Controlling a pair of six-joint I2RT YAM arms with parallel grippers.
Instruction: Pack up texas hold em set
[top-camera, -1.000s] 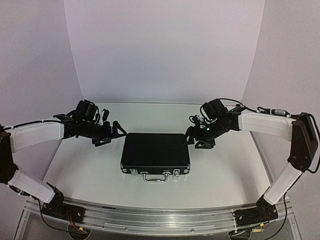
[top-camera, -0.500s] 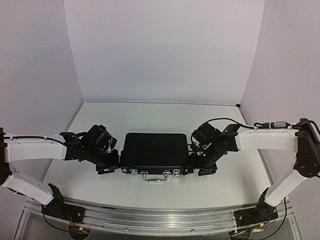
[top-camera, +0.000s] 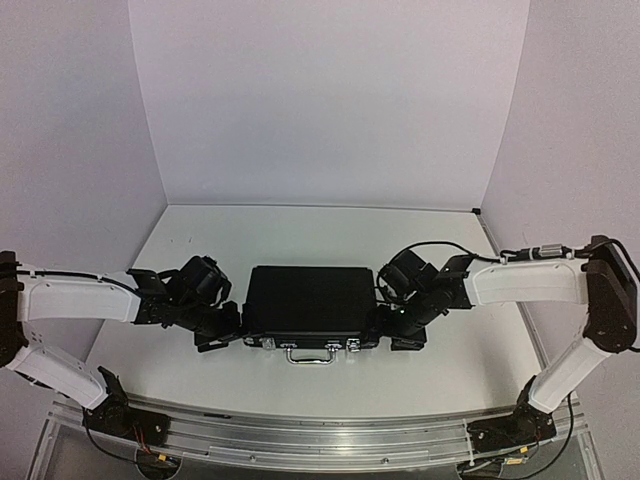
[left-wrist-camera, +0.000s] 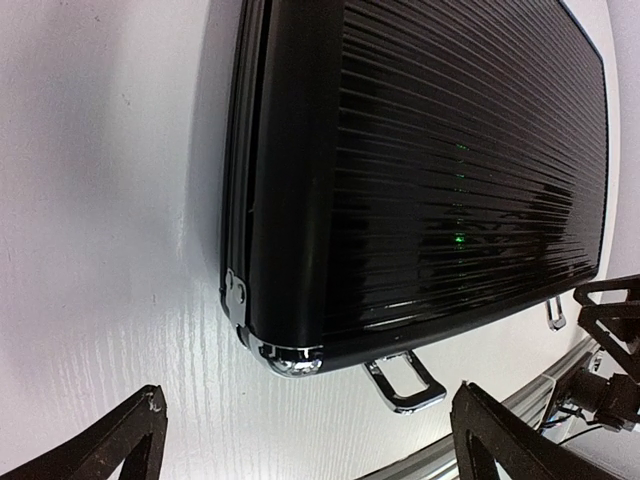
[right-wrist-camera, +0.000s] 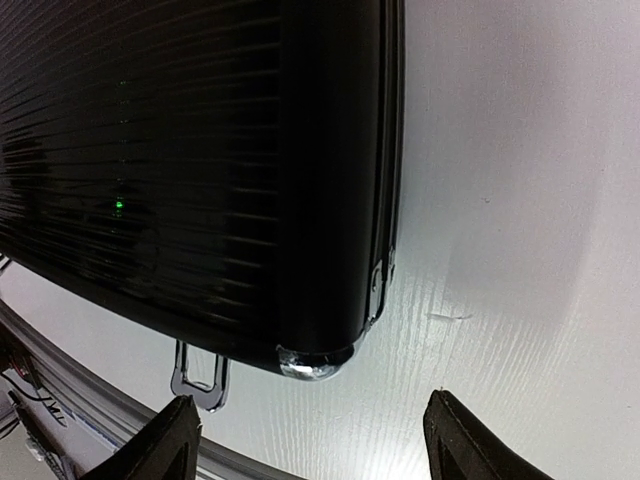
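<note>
The texas hold em set shows only as its black briefcase (top-camera: 310, 305), closed and lying flat mid-table, with the silver handle (top-camera: 309, 354) facing the arm bases. My left gripper (top-camera: 228, 335) sits low at its near left corner, and my right gripper (top-camera: 390, 333) at its near right corner. In the left wrist view the briefcase (left-wrist-camera: 420, 180) ends in a chrome corner just ahead of my open left gripper (left-wrist-camera: 308, 400). In the right wrist view the briefcase (right-wrist-camera: 200, 150) lies ahead of my open right gripper (right-wrist-camera: 310, 400). Nothing is between either pair of fingers. Chips, cards and discs are hidden.
A silver latch (left-wrist-camera: 405, 380) sticks out of the case's front edge near the left corner, and another latch (right-wrist-camera: 198, 375) near the right. An aluminium rail (top-camera: 320, 435) runs along the table's near edge. White backdrop walls stand at the back and sides.
Both arms have swung down and toward the near edge, from beside the case's far corners to its near corners. The right jaws have narrowed a little. The case has not moved.
</note>
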